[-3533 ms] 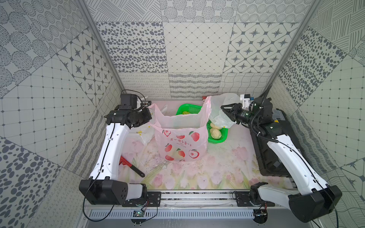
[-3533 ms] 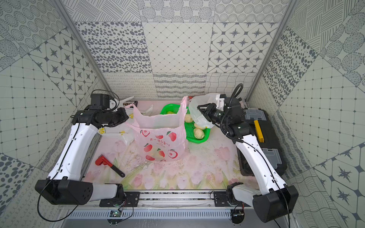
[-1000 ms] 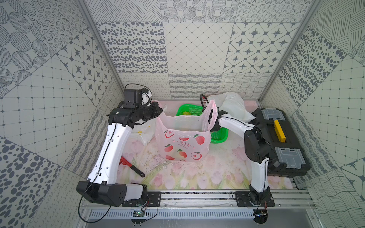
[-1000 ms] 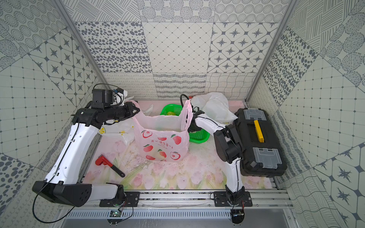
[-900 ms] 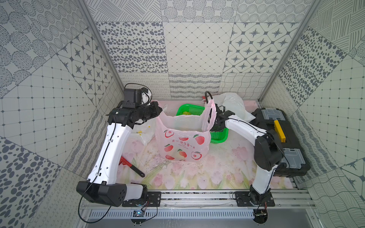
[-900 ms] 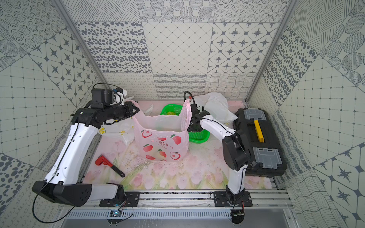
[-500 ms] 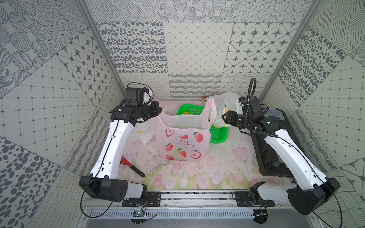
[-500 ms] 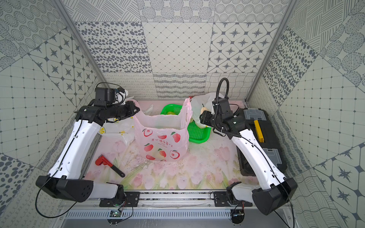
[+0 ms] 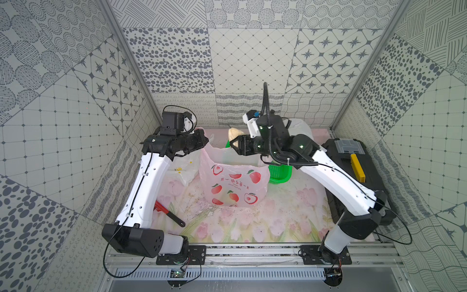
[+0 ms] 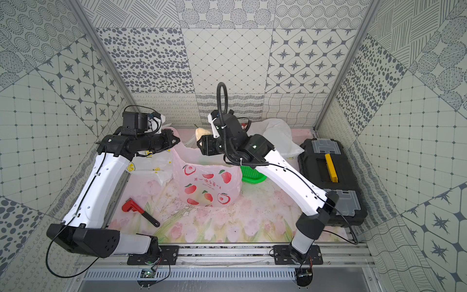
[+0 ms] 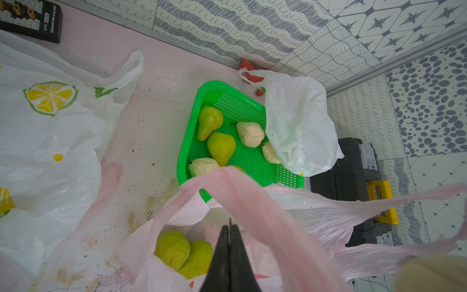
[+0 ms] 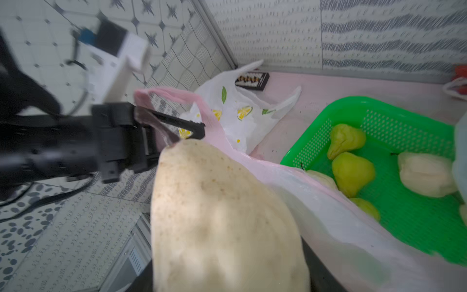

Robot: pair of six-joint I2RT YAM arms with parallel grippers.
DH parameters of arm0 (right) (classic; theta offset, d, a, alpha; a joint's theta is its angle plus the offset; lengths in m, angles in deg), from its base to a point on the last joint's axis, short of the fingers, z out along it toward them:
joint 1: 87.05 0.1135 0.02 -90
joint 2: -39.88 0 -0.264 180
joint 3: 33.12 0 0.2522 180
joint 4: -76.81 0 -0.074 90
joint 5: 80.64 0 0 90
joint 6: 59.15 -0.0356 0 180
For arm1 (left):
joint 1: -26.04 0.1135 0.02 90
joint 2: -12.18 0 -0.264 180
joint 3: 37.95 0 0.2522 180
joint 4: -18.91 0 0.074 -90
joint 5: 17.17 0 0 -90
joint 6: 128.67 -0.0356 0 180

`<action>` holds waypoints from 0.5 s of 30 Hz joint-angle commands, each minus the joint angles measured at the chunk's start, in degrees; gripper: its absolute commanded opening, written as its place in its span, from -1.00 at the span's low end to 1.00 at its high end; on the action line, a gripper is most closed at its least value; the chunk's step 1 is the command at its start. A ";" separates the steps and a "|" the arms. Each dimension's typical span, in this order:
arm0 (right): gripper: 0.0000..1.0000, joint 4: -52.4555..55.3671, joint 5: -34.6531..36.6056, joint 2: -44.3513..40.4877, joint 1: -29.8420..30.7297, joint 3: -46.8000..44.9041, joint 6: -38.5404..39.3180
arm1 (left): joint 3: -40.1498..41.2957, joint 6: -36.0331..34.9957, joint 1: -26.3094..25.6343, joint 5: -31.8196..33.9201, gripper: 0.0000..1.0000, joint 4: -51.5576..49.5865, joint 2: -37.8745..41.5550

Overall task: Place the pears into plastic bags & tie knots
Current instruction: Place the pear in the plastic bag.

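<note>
A pink plastic bag (image 9: 232,184) with red fruit prints stands mid-table, and two green pears (image 11: 174,249) lie inside it. My left gripper (image 9: 206,141) is shut on the bag's handle (image 11: 252,202) and holds it up. My right gripper (image 9: 236,145) is shut on a cream bumpy pear (image 12: 222,215), held above the bag's open mouth. Several more pears, green (image 11: 221,148) and cream (image 11: 250,134), lie in the green basket (image 11: 192,121) behind the bag. The lemon-print bag (image 11: 50,126) lies to the left. The plain white bag (image 11: 298,126) drapes over the basket's right side.
A black toolbox (image 9: 353,161) with a yellow handle fills the right edge of the table. A red wrench (image 10: 139,211) lies at front left. A black tray (image 11: 30,17) and a red object (image 11: 250,73) sit along the back wall.
My right arm has come away from the basket with the cream pear and now holds it higher, over the pink bag's mouth. The left gripper still holds the handle up.
</note>
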 commanded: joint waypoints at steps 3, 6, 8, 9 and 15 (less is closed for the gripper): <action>-0.20 2.28 -5.94 7.50 -1.15 -1.22 5.32 | 0.12 -1.94 -0.19 -1.97 -1.00 1.79 1.30; -0.14 2.02 -6.22 8.27 -1.23 -5.31 6.60 | 1.42 -1.99 -0.20 -2.28 -1.00 2.65 1.32; -0.07 1.41 -6.05 7.87 -1.41 -8.22 6.90 | 2.55 -2.16 -0.21 -2.07 -1.00 3.26 1.22; 0.00 1.40 -5.95 7.73 -1.46 -9.28 6.98 | 3.03 -2.21 -0.20 -2.02 -1.00 3.41 1.07; 0.57 3.61 -6.95 5.57 -1.81 -12.12 7.17 | 4.87 -1.51 -0.18 -2.01 -1.00 4.39 0.41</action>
